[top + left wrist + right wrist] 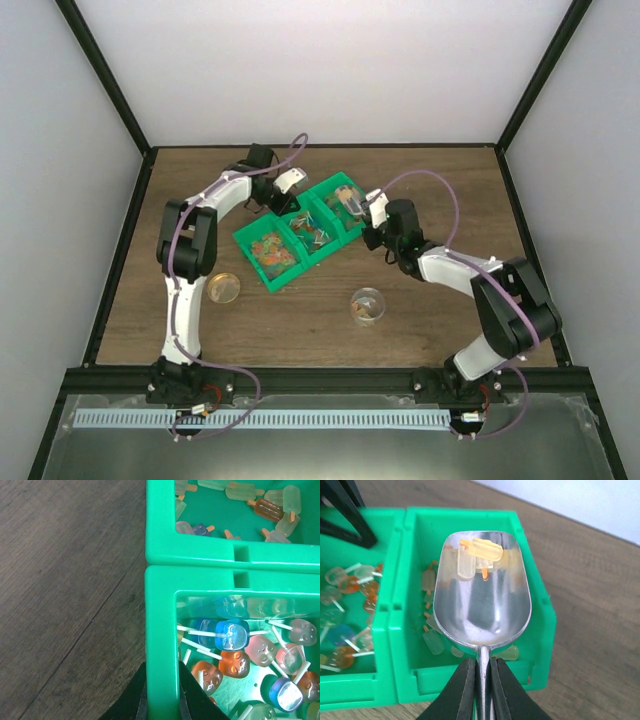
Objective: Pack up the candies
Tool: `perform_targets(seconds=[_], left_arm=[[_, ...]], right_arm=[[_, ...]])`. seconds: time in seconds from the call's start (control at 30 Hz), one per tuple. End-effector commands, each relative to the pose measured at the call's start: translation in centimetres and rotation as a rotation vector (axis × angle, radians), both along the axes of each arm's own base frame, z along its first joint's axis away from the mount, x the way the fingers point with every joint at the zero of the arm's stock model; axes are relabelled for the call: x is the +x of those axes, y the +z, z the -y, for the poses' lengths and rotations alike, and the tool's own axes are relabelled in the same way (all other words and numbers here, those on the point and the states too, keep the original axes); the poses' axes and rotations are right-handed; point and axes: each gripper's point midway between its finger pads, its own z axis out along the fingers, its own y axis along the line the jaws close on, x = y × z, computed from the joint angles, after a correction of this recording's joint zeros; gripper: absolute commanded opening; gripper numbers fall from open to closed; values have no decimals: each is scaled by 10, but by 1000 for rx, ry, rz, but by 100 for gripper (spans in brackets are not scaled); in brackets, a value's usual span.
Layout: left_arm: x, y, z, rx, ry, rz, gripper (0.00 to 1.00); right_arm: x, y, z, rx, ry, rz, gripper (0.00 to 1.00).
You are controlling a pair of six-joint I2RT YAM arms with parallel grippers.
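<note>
While the left gripper [162,696] grips the far-left wall of the middle bin [160,630], one finger on either side of the green plastic and the jaws nearly closed on it, the right gripper [481,672] has its jaws shut tight on the thin handle of a metal scoop [480,605]. That scoop hangs above the far-right bin [540,620], bowl level, with three pale yellow and orange popsicle-shaped sweets [475,555] lying at its far end; more of the same kind lie in the bin beneath. The middle bin holds lollipops [232,635] in blue, orange and pink on white sticks. The candies [268,250], tiny and mixed orange, red, yellow and green, fill the near-left bin [290,277] of the row of three joined bins set slantwise on the wooden table [300,320]. Nearer the arms stand two clear round jars: the left jar [224,287], beside the left arm, and the right jar [367,305], with a few sweets inside.
</note>
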Motion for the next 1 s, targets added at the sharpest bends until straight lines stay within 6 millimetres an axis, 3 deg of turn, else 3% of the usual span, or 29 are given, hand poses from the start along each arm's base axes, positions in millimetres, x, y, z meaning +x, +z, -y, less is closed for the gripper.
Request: perform_targets(seconds=[0.0, 0.13, 0.27, 0.43, 0.6, 0.97], left_arm=[[5, -16, -10, 33, 60, -61, 13], [8, -10, -9, 24, 70, -60, 41], [12, 0, -8, 14, 83, -46, 71], [16, 20, -8, -2, 98, -8, 99], [17, 41, -9, -11, 108, 32, 100], [8, 60, -14, -19, 111, 50, 100]], right_arm=[[1, 65, -2, 137, 47, 142, 1], [-19, 99, -11, 202, 154, 217, 1], [-31, 113, -17, 227, 220, 173, 1], [-55, 134, -10, 239, 314, 158, 1], [-91, 141, 6, 210, 437, 143, 1], [-151, 108, 57, 16, 577, 110, 1]])
